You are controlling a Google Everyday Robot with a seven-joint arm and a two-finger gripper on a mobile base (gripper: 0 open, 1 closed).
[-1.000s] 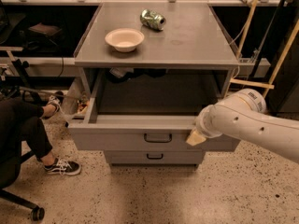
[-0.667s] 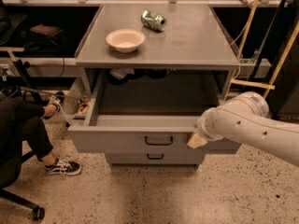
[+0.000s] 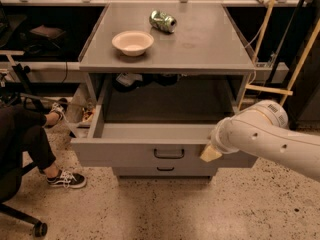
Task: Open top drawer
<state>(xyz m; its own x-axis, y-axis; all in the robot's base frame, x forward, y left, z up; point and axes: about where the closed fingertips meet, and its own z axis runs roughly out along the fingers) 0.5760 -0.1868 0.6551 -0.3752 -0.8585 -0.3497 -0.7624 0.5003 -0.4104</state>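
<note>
Top drawer (image 3: pixel 125 153) stands pulled well out from under the desk (image 3: pixel 210 49), with its black bar handle (image 3: pixel 169 153) at the centre of the flat grey front. The claw (image 3: pixel 210 154) sits against the right part of that front, just right of the handle and mostly hidden behind the white arm (image 3: pixel 265 134); whether it is open, closed or gripping anything cannot be told. On the desk, a white bowl (image 3: pixel 132 42) and a crushed green can (image 3: pixel 163 21) lie apart.
</note>
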